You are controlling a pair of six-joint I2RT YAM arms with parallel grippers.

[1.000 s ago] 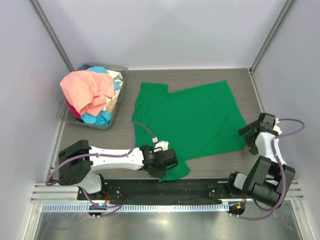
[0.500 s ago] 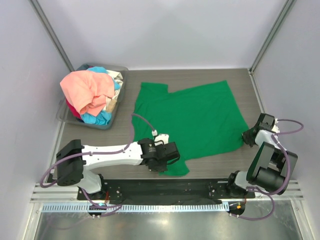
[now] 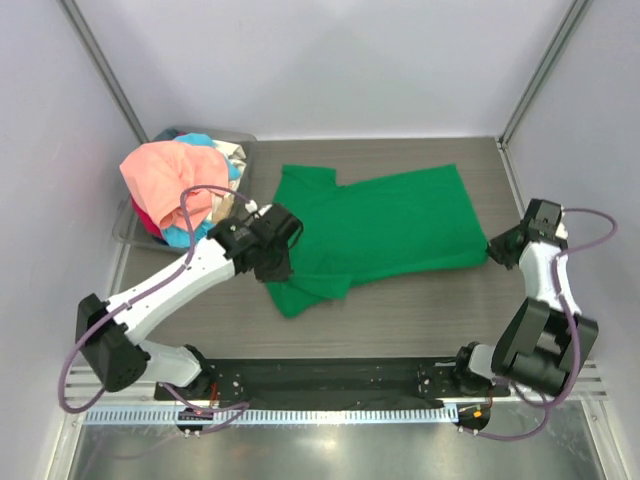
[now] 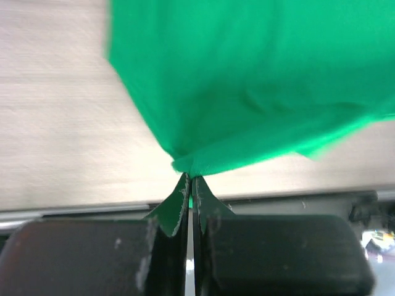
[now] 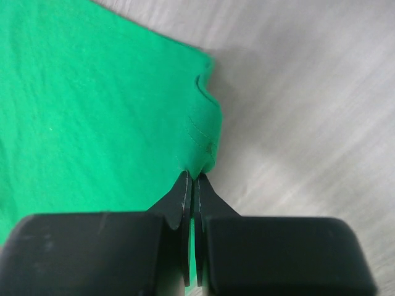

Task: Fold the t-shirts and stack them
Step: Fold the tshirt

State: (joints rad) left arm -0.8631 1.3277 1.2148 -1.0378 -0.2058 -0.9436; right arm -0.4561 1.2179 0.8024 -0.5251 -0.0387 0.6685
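- The bright green cloth short-sleeved t-shirt (image 3: 400,225) lies spread across the middle of the wood-grain counter (image 3: 430,315). Its sleeve end is toward the bin and most of its body rests flat.
- The left gripper (image 4: 190,185) has its jaws pressed together on a corner of the green cloth. The corner is held raised over the shirt's left part, and the fabric hangs from it in a loose flap that doubles over near the front-left edge.
- The right gripper (image 5: 192,180) has its jaws closed on the shirt's right-hand corner at the far right of the counter, raised above the surface.
- Judged from this, the first fold of the first shirt is under way but not laid down: no crease is set and the outline is uneven.
- The grey translucent plastic bin (image 3: 225,133) at the back left holds a crumpled heap: a salmon-pink shirt (image 3: 170,180) on top, with light blue (image 3: 185,237), red (image 3: 143,218) and cream (image 3: 228,150) cloth showing beneath.
- No folded shirt and no stack is visible on the counter, so nearly all the work appears to remain: finishing the green one, then folding and stacking each of the others.
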